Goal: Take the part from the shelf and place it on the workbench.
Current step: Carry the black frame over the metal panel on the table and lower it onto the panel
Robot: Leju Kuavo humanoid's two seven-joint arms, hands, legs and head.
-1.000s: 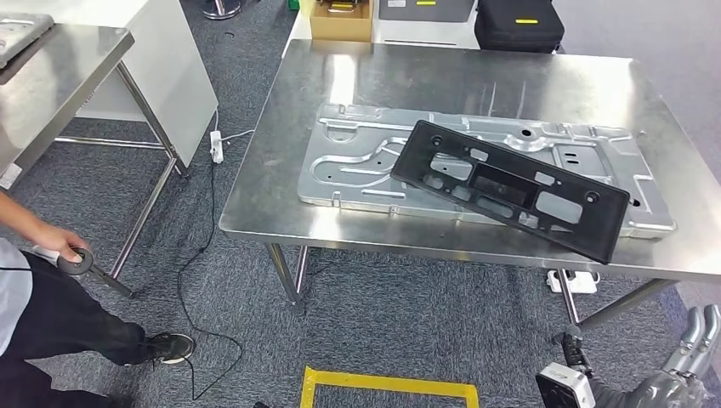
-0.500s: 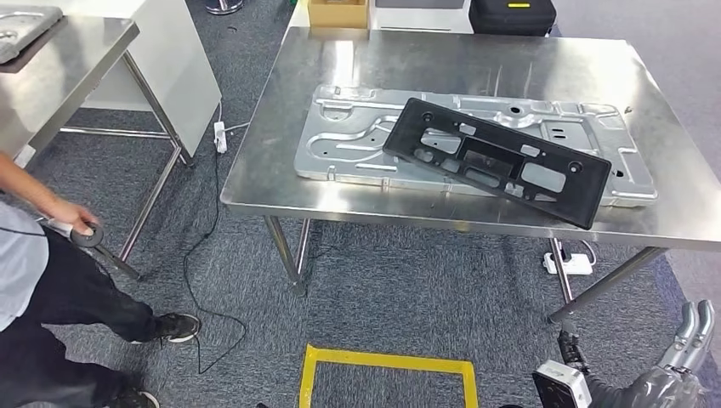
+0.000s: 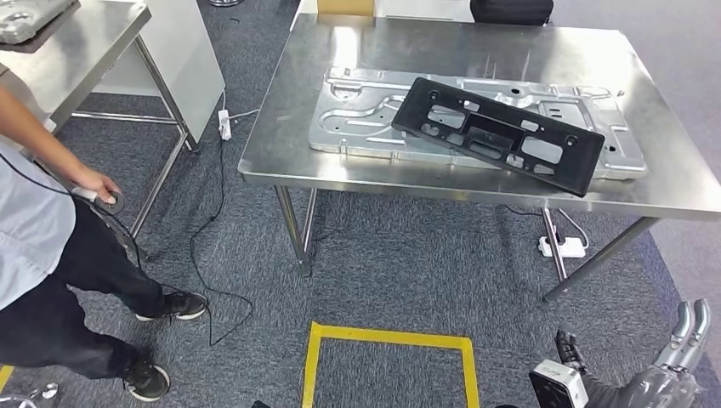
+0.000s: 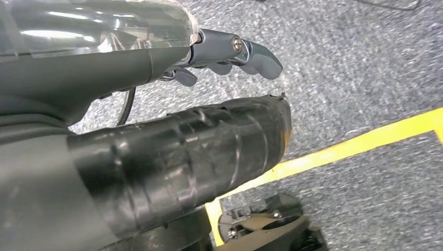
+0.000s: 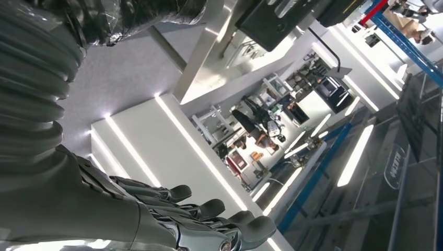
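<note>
Since the earlier frames the whole head view has shifted: the camera has pulled back, so the workbench sits higher and farther up the picture and more carpet shows below it, while the person at the left has stepped further in.

On the steel tabletop (image 3: 357,161) lies a large stamped silver sheet-metal panel (image 3: 357,119), and the black plastic part (image 3: 497,134), a long flat frame with cut-out openings, rests on top of it at a slant, its right end reaching toward the near edge of the tabletop.

Low at the right, the right hand (image 3: 689,336) hangs well apart from the workbench, holding nothing; its fingers (image 5: 209,209) are stretched out side by side, slightly apart. The left hand (image 4: 230,52) hangs over the grey carpet near the yellow floor tape (image 4: 339,151), with nothing in it; its fingers (image 4: 256,55) curve gently and lie close together.

At the left a person (image 3: 42,255) in a light shirt and dark trousers holds a small round controller (image 3: 106,201). A second steel table (image 3: 76,42) stands behind. White power strips (image 3: 565,247) lie on the carpet under the workbench.
</note>
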